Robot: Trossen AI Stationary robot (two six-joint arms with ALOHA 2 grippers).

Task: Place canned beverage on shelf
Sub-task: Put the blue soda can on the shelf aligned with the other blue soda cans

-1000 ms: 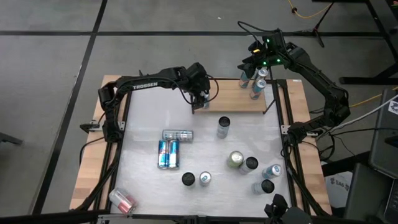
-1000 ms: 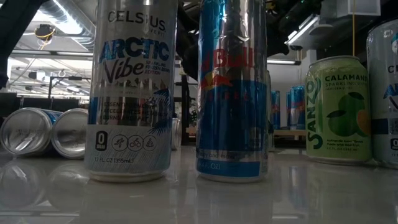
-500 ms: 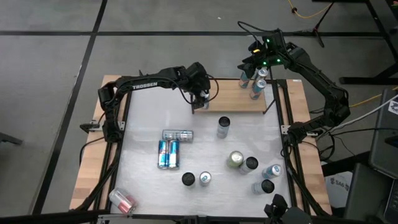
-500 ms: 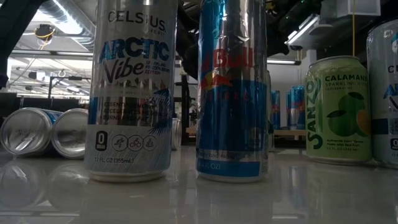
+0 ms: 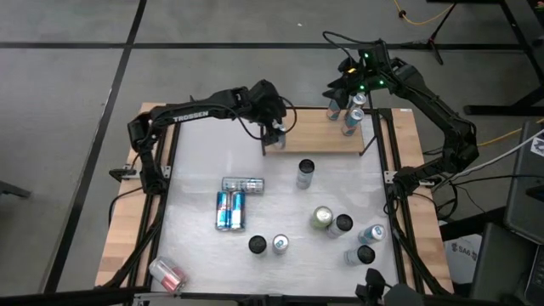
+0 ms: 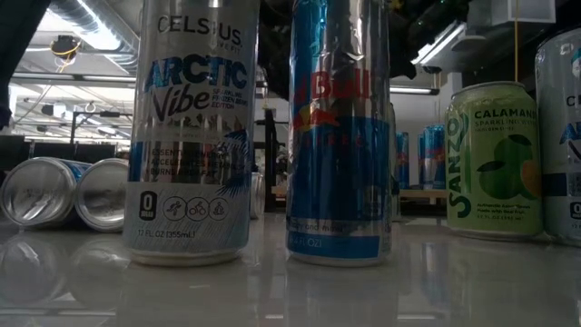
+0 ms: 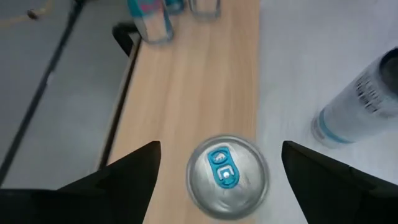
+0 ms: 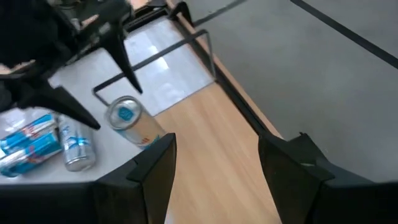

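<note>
Now that my left hand [image 7: 217,171] has spread wide and lifted off the can [image 7: 227,176], which stands upright at the left end of the shelf [image 5: 316,134], this placement looks finished, while my right hand [image 5: 348,85] waits part open over the shelf's far right corner.

Left hand [image 5: 274,133] spread wide, right hand [image 5: 347,100] part open

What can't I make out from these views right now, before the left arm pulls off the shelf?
- High view: the can under the left gripper at the shelf end is mostly covered by the wrist.
- Left wrist view: the silver can shows its top only; label and base hidden.
- Low view: the Celsius can and tall blue can block most of the shelf.
- Right gripper: the arm hides its fingertips from above.
</note>
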